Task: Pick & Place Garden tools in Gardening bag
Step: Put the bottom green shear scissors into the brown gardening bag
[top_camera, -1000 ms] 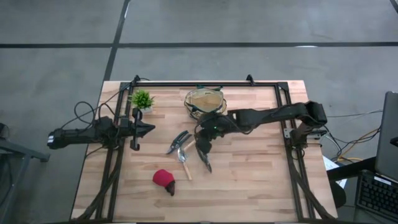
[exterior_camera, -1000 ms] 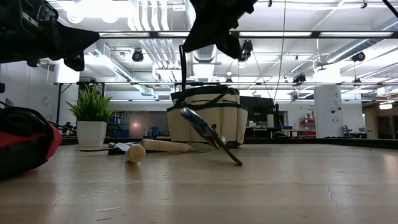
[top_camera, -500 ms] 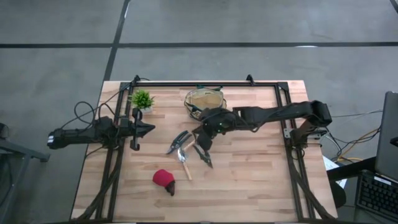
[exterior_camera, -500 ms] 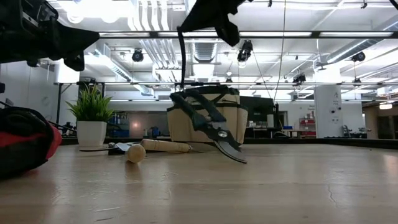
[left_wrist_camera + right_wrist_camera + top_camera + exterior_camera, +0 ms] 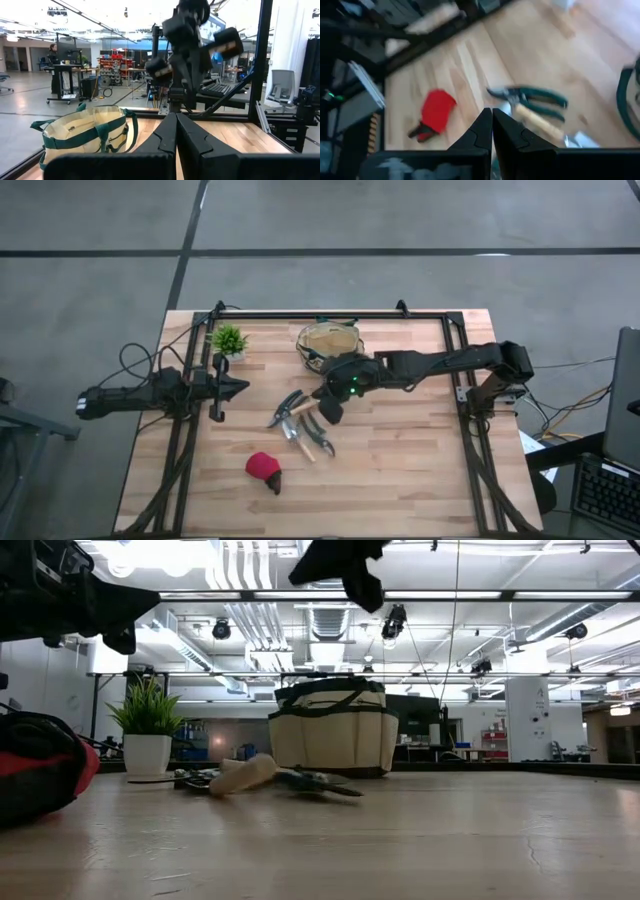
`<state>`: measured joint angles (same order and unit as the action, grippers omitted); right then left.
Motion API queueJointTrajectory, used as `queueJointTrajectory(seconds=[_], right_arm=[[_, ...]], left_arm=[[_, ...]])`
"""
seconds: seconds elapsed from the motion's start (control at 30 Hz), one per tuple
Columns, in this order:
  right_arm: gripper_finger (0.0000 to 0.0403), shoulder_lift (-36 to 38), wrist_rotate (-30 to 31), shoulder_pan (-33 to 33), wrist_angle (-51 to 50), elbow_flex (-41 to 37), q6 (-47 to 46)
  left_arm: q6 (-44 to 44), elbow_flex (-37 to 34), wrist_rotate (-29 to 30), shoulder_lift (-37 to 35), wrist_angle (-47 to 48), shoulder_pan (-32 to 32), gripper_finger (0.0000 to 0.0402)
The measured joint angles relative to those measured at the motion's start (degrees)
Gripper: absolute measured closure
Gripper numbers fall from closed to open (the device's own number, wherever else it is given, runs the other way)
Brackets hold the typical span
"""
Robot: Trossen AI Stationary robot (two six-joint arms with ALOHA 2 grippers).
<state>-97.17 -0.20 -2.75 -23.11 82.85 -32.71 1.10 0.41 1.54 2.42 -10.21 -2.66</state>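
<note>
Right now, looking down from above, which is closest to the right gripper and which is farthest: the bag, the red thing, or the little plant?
1. The bag, nearest, just behind the right gripper toward the table's far edge.
2. The red thing, on the near side, off toward the left arm.
3. The little plant, farthest, by the far left corner.

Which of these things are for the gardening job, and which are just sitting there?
For the job:
- gardening bag
- heap of hand tools on the table near the bag
- red dark-tipped item, lying apart
- right end effector, shut and empty, above the heap

Just there:
- potted plant
- left end effector, idle near the plant
</note>
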Motion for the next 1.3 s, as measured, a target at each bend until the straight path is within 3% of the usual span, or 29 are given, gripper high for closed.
queueJointTrajectory(seconds=[0.2, 0.33, 0.6, 0.83, 1.0, 1.3], right_arm=[[0.0394, -2.9, -4.87, -0.08, -5.29, -0.07, 0.58], [0.0381, -6.11, -7.74, -0.81, -1.23, 0.09, 6.08], [0.0276, -15.68, -7.43, -0.78, 7.63, 4.65, 14.9], [0.0198, -28.01, -8.65, -0.83, 6.41, 16.19, 19.82], [0.0193, -34.37, -14.31, -0.63, 3.35, 24.69, 19.95], [0.0208, -42.54, -14.67, -0.45, -5.6, 34.75, 27.18]], left_arm=[[0.0, 0.02, -0.01, 0.0, -0.05, 0.01, 0.0392], [0.0, 0.0, 0.0, 0.0, -0.03, 0.01, 0.0392], [0.0, 0.0, -0.02, 0.0, 0.04, 0.0, 0.0392], [0.0, 0.0, 0.0, 0.1, 0.1, -0.01, 0.0392], [0.0, 0.0, -0.01, 0.12, 0.12, 0.01, 0.0392], [0.0, 0.0, -0.02, 0.32, 0.48, 0.01, 0.0392]])
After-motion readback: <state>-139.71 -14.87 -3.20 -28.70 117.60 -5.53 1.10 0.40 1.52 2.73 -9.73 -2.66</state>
